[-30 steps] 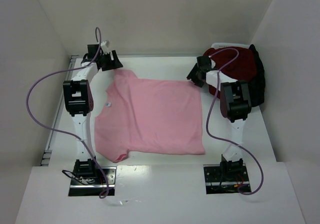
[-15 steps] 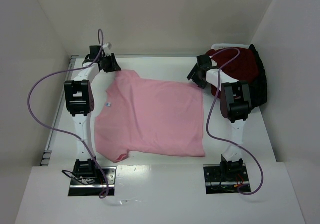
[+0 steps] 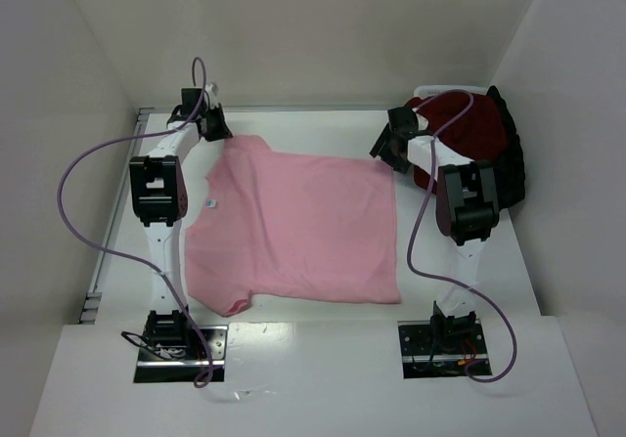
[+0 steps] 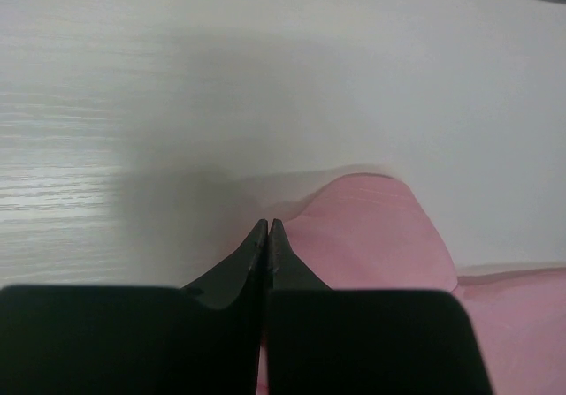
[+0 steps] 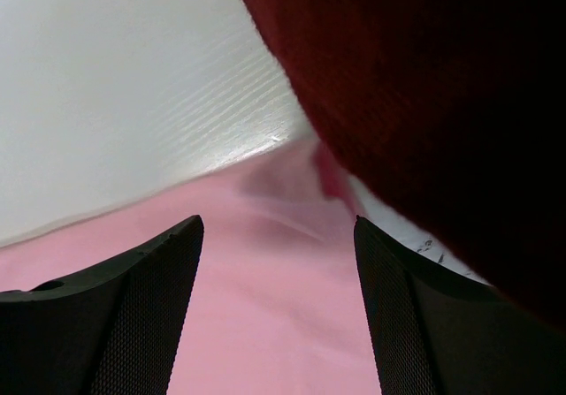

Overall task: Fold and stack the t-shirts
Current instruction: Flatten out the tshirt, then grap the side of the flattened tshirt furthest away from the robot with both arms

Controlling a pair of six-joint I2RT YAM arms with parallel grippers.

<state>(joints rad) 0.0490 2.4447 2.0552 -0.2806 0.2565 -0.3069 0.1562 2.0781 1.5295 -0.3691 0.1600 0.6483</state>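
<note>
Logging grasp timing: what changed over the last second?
The left fingers closed shut at the far sleeve edge of the pink t-shirt; whether any cloth is pinched is unclear. The right fingers stay open over its far hem corner, and that arm's elbow drifted slightly right. The pink t-shirt, maroon t-shirt and black t-shirt lie as before.

The flat t-shirt (image 3: 293, 227) lies spread on the middle of the table (image 3: 323, 122), with its neck end to the left and its bottom end to the right. A heap of t-shirts (image 3: 479, 134) sits just to the right of its far right corner. The left gripper (image 3: 217, 126) is at its far left corner. The right gripper (image 3: 389, 150) is over its far right corner, beside the heap.
</note>
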